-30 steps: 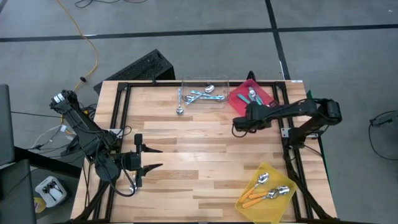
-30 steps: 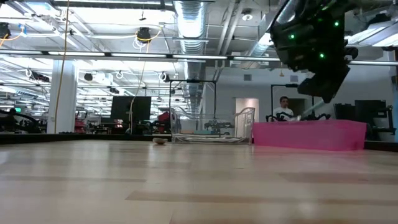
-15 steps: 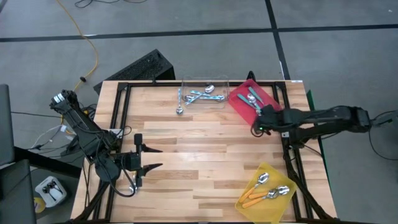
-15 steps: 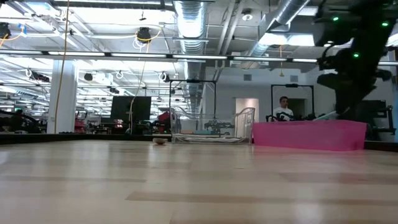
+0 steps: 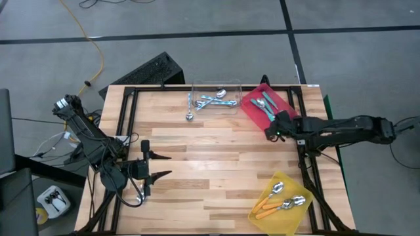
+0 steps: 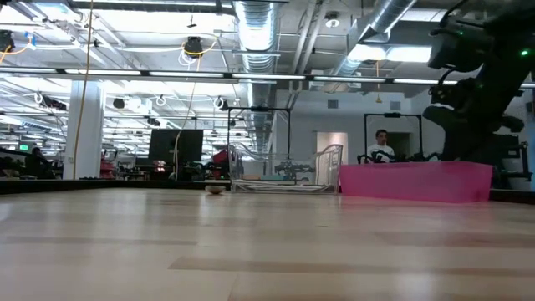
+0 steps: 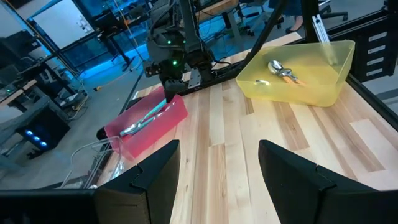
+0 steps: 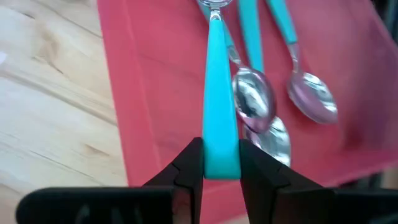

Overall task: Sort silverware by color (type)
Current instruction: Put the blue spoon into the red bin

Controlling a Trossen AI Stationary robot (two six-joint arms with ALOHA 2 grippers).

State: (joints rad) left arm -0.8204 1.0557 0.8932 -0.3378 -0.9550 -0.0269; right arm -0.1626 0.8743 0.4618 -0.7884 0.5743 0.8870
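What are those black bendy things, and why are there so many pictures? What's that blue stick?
Those are two robot arms at a wooden table. One camera looks down from above, one peeks across the tabletop, and one rides on each wrist. The blue stick is the handle of a teal spoon, pinched by the right gripper over the red tray, where other teal spoons lie. The left gripper waits open, holding nothing. A clear tray holds light blue spoons, and a yellow tray holds orange spoons.

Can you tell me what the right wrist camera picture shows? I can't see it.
The right gripper pinches the handle of a teal spoon over the red tray. Other teal spoons lie in the tray, with wooden table beside it.
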